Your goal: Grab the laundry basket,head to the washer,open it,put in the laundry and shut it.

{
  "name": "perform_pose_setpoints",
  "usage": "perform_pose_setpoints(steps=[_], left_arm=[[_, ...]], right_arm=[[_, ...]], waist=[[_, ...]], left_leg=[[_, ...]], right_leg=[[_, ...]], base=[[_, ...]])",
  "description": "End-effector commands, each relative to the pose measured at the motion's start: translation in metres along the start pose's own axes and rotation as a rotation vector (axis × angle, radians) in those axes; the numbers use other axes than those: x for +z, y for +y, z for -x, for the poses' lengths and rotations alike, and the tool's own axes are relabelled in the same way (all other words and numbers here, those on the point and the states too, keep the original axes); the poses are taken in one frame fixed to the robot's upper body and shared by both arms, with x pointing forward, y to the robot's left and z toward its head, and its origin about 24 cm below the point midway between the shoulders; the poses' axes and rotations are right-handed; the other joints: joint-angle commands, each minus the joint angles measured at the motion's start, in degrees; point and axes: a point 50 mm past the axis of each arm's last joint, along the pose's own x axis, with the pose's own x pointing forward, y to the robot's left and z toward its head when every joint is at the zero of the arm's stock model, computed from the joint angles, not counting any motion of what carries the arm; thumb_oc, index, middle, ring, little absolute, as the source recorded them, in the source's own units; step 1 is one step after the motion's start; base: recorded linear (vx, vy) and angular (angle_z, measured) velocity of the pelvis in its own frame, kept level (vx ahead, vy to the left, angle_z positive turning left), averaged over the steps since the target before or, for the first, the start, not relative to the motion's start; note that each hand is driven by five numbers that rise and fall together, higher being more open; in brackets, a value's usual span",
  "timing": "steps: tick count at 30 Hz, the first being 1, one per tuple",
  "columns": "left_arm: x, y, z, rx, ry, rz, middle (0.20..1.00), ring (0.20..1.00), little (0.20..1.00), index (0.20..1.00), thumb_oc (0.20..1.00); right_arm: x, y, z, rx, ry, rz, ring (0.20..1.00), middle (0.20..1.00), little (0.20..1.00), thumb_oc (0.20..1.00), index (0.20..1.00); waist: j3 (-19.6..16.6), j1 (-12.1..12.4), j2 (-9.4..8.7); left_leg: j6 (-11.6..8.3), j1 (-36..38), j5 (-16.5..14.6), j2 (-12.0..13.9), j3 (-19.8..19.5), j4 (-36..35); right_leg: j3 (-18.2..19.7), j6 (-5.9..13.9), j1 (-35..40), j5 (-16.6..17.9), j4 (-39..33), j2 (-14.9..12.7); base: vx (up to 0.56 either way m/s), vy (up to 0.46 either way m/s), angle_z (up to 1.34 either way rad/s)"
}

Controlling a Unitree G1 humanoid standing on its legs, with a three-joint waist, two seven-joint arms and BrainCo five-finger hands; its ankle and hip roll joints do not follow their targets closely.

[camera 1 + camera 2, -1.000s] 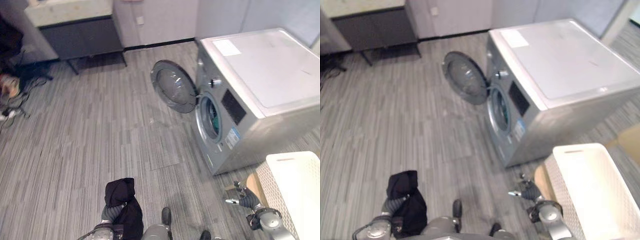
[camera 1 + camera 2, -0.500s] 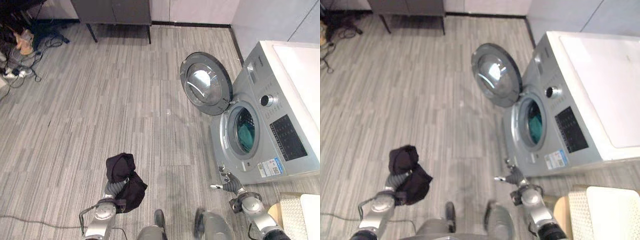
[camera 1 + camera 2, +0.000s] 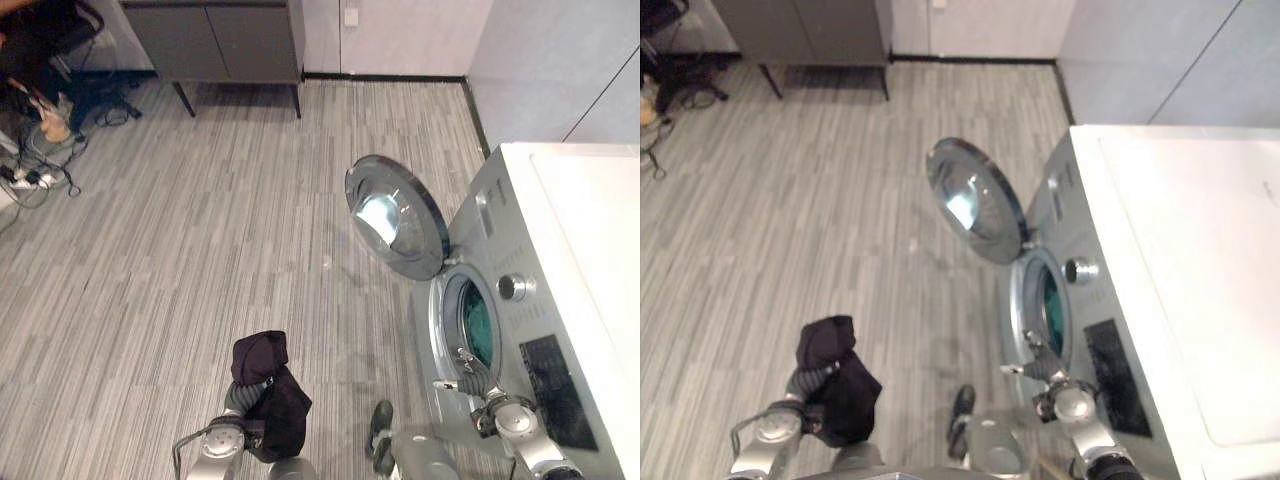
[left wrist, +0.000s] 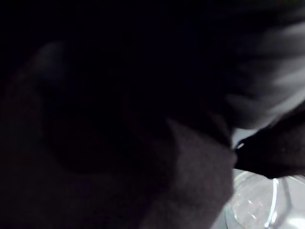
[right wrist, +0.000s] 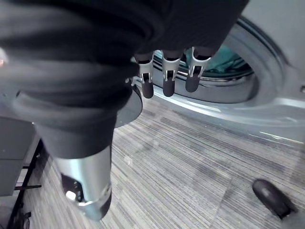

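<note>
Grey striped flooring (image 3: 200, 250) is stretching across the room toward a dark cabinet (image 3: 215, 40) standing against the far wall, with a tangle of cables and clutter (image 3: 40, 130) lying in the far left corner. On the right, a silver washer (image 3: 530, 300) with a white top is standing with its round door (image 3: 397, 217) swinging wide open to the left of the drum opening (image 3: 475, 325), and teal laundry (image 5: 224, 64) is showing inside the drum. The left robot hand (image 3: 243, 398) is holding up a bundle of black clothing (image 3: 268, 390) low at the near left, well apart from the washer; the cloth is draping over the hand and hiding its fingers, so how they are closing cannot be told. The right robot hand (image 3: 468, 377) is hovering just in front of the drum opening, its fingers (image 5: 165, 76) hanging relaxed and fairly straight with nothing between them.
</note>
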Motion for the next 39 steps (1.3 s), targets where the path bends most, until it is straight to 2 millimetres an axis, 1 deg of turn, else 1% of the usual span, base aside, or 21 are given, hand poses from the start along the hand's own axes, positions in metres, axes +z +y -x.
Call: perform_pose_setpoints(steps=[1,4,5,6,7,9,12,14,17,19,20,21,22,26,28,32,35,36,37,38,39], left_arm=[[0.024,0.004,-0.001,-0.014,-0.121,-0.069,0.2,0.2,0.2,0.2,0.2],[0.028,0.004,-0.002,-0.015,-0.134,-0.083,0.2,0.2,0.2,0.2,0.2],[0.028,0.003,-0.003,-0.014,-0.134,-0.083,0.2,0.2,0.2,0.2,0.2],[0.028,0.003,-0.003,-0.014,-0.135,-0.083,0.2,0.2,0.2,0.2,0.2],[0.03,-0.001,-0.004,-0.022,-0.144,-0.084,0.2,0.2,0.2,0.2,0.2],[0.031,-0.005,-0.005,-0.039,-0.146,-0.084,0.2,0.2,0.2,0.2,0.2],[0.03,-0.009,-0.006,-0.065,-0.14,-0.11,0.2,0.2,0.2,0.2,0.2],[0.029,-0.007,-0.007,-0.081,-0.129,-0.142,0.2,0.2,0.2,0.2,0.2],[0.036,-0.001,-0.009,-0.067,-0.151,-0.163,0.2,0.2,0.2,0.2,0.2],[0.043,0.004,-0.01,-0.049,-0.173,-0.169,0.2,0.2,0.2,0.2,0.2],[0.043,0.004,-0.01,-0.049,-0.173,-0.169,0.2,0.2,0.2,0.2,0.2],[0.044,0.007,-0.01,-0.038,-0.176,-0.168,0.2,0.2,0.2,0.2,0.2],[0.044,0.007,-0.01,-0.038,-0.176,-0.168,0.2,0.2,0.2,0.2,0.2],[0.041,0.01,-0.009,-0.013,-0.169,-0.13,0.2,0.2,0.2,0.2,0.2],[0.036,0.011,-0.008,-0.006,-0.15,-0.135,0.2,0.2,0.2,0.2,0.2],[0.028,0.012,-0.008,0.008,-0.115,-0.125,0.2,0.2,0.2,0.2,0.2],[0.027,0.008,-0.008,0.0,-0.111,-0.108,0.2,0.2,0.2,0.2,0.2],[0.029,0.006,-0.008,-0.002,-0.117,-0.102,0.2,0.2,0.2,0.2,0.2],[0.035,0.0,-0.012,-0.011,-0.141,-0.08,0.2,0.2,0.2,0.2,0.2],[0.035,0.0,-0.012,-0.011,-0.141,-0.08,0.2,0.2,0.2,0.2,0.2],[0.041,-0.006,-0.013,-0.022,-0.162,-0.069,0.2,0.2,0.2,0.2,0.2]], right_arm=[[-0.002,-0.012,0.005,-0.05,-0.017,0.007,1.0,1.0,1.0,1.0,1.0],[-0.003,-0.016,0.005,-0.068,-0.018,0.018,1.0,1.0,1.0,1.0,1.0],[-0.003,-0.014,0.005,-0.067,-0.015,0.025,1.0,1.0,1.0,1.0,1.0],[-0.003,-0.015,0.005,-0.067,-0.015,0.025,1.0,1.0,1.0,1.0,1.0],[-0.002,-0.014,0.003,-0.065,-0.017,0.034,1.0,1.0,1.0,1.0,1.0],[-0.002,-0.014,0.0,-0.064,-0.011,0.04,1.0,1.0,1.0,1.0,1.0],[-0.005,-0.014,0.001,-0.069,0.002,0.034,1.0,1.0,1.0,1.0,1.0],[-0.008,-0.008,0.0,-0.049,0.019,0.018,1.0,1.0,1.0,1.0,1.0],[-0.001,0.0,-0.006,-0.022,0.009,0.022,1.0,1.0,1.0,1.0,1.0],[0.006,0.003,-0.01,-0.011,-0.008,0.031,1.0,1.0,1.0,1.0,1.0],[0.006,0.003,-0.01,-0.011,-0.008,0.031,1.0,1.0,1.0,1.0,1.0],[0.012,0.006,-0.012,0.006,-0.031,0.045,1.0,1.0,1.0,1.0,1.0],[0.012,0.006,-0.012,0.006,-0.031,0.045,1.0,1.0,1.0,1.0,1.0],[0.012,0.009,-0.012,0.018,-0.029,0.05,1.0,1.0,1.0,1.0,1.0],[0.008,0.011,-0.011,0.016,-0.01,0.032,1.0,1.0,1.0,1.0,1.0],[-0.004,0.005,-0.006,-0.012,0.03,0.007,1.0,1.0,1.0,1.0,1.0],[-0.008,-0.001,-0.004,-0.04,0.042,-0.018,1.0,1.0,1.0,1.0,1.0],[-0.008,-0.005,-0.004,-0.05,0.042,-0.014,1.0,1.0,1.0,1.0,1.0],[-0.006,-0.01,-0.006,-0.07,0.038,-0.015,1.0,1.0,1.0,1.0,1.0],[-0.006,-0.01,-0.006,-0.07,0.038,-0.015,1.0,1.0,1.0,1.0,1.0],[-0.007,-0.012,-0.006,-0.084,0.041,-0.02,1.0,1.0,1.0,1.0,1.0]], waist=[[-0.9,0.31,-2.71],[-0.1,1.08,-2.33],[0.3,1.91,-1.71],[0.18,1.82,-1.72],[0.7,2.72,-1.27],[0.18,2.54,-0.3],[-0.78,1.94,-0.3],[-1.74,1.11,-0.7],[-1.81,0.87,-0.77],[-1.75,1.5,-0.39],[-1.88,1.54,-0.37],[-1.92,2.04,0.19],[-2.04,2.02,0.2],[-2.67,2.54,-0.13],[-2.98,1.89,-0.15],[-3.08,0.04,-0.12],[-2.09,-0.5,-0.02],[-1.4,-0.09,0.06],[-0.28,0.75,-0.3],[-0.31,0.7,-0.31],[0.39,1.11,-0.6]], left_leg=[[5.18,-1.72,-3.49,-3.89,1.41,-10.83],[3.71,-6.53,3.23,-3.44,-2.14,-16.85],[2.87,-7.37,6.93,-3.83,-6.29,-22.35],[2.89,-7.47,7.22,-3.88,-6.36,-22.62],[2.4,-9.56,9.02,-5.31,-13.89,-26.19],[1.91,-9.78,9.24,-7.22,-20.38,-26.34],[2.57,-8.72,8.62,-7.21,-19.03,-24.95],[4.33,-7.85,6.71,-7.65,-15.84,-23.42],[5.69,-6.49,4.71,-6.35,-8.27,-22.68],[6.08,-4.38,3.45,-4.91,-3.47,-23.31],[6.08,-4.53,3.57,-4.88,-3.43,-23.38],[6.23,-2.93,2.81,-3.97,0.26,-23.83],[6.24,-3.09,2.94,-3.98,0.25,-23.9],[6.27,2.41,0.25,-3.6,7.89,-25.39],[6.18,3.66,-0.1,-3.49,9.52,-25.57],[5.05,3.5,-0.99,-2.77,11.14,-22.5],[3.81,1.4,-1.65,0.63,10.49,-13.45],[3.57,0.25,-0.69,0.8,8.37,-11.01],[3.67,-2.95,0.55,-1.59,2.68,-10.44],[3.69,-3.01,0.57,-1.62,2.63,-10.45],[3.49,-5.22,-0.53,-3.33,-1.8,-12.27]], right_leg=[[3.37,8.13,3.11,-6.33,-2.99,-2.07],[5.54,7.73,5.28,-8.02,-3.19,-1.17],[7.65,7.48,6.59,-9.08,-2.82,-0.06],[7.56,7.48,6.42,-8.97,-2.86,-0.08],[11.49,7.45,7.51,-10.3,-1.91,0.82],[16.84,8.18,8.21,-11.27,-0.3,1.44],[19.09,8.94,8.46,-11.07,0.13,0.19],[22.47,10.55,7.74,-10.19,0.66,-2.01],[22.96,12.26,4.08,-7.73,2.96,-3.96],[16.46,12.79,1.97,-6.92,4.56,-6.21],[16.5,12.78,1.79,-6.79,4.5,-6.18],[7.0,11.9,1.44,-6.92,5.5,-8.82],[6.97,11.89,1.32,-6.77,5.38,-8.8],[-5.19,11.21,0.79,-7.84,6.82,-8.58],[-6.11,10.98,0.53,-7.3,4.94,-7.75],[-1.05,10.57,2.28,-6.51,-0.44,-4.66],[1.43,8.8,3.9,-7.36,-1.84,-2.77],[2.26,8.17,4.11,-7.79,-1.75,-2.28],[3.73,7.34,3.84,-7.71,-1.79,-1.98],[3.68,7.35,3.8,-7.73,-1.78,-2.01],[5.27,7.79,3.95,-8.14,-1.94,-1.96]], base=[[0.16,0.064,-0.2],[0.22,0.104,-0.42],[0.21,0.114,-0.44],[0.34,0.216,-0.6],[0.28,0.19,-0.59],[0.38,0.305,-1.53],[0.34,0.345,-1.45],[0.23,0.362,-0.99],[0.07,0.259,-1.16],[0.02,0.174,-1.65],[0.02,0.179,-1.55],[0.01,0.112,-1.69],[0.04,0.171,-1.35],[0.1,0.053,-1.36],[0.08,-0.109,-1.23],[0.09,-0.146,-0.35],[0.06,-0.13,-0.52],[-0.05,-0.039,-0.47],[-0.06,-0.006,-1.15],[-0.03,0.022,-1.1],[0.04,0.039,-1.02]])
